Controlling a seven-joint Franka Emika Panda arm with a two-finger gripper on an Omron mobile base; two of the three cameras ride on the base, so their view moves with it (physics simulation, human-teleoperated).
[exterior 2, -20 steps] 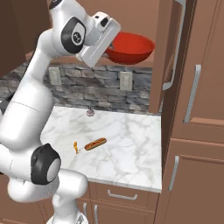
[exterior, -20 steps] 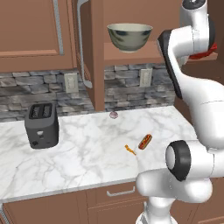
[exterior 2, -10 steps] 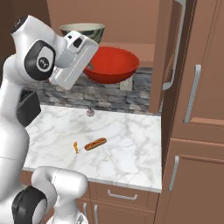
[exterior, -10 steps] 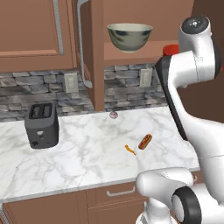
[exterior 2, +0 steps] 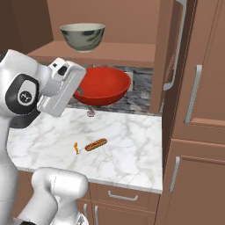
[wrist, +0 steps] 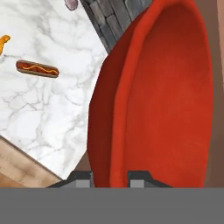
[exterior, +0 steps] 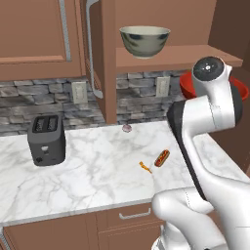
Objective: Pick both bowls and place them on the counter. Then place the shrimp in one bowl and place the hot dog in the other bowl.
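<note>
Two fingers clamped the red bowl by its rim, holding it at frame centre above the surface. Lower left lay the hot dog and shrimp; the grey bowl sat on the shelf.

You have the red bowl up in the air above the counter, its rim pinched between the gripper fingers, one finger inside the wall and one outside. You can see it is glossy, wide and shallow, held roughly level with its opening upward. The grey-beige bowl sits upright on the wooden shelf above, pale inside. On the white marble, the hot dog lies flat, tan bun with red sausage along its middle. The shrimp, a thin curved orange piece, lies just beside it, apart from it, nearer the counter's front edge
</note>
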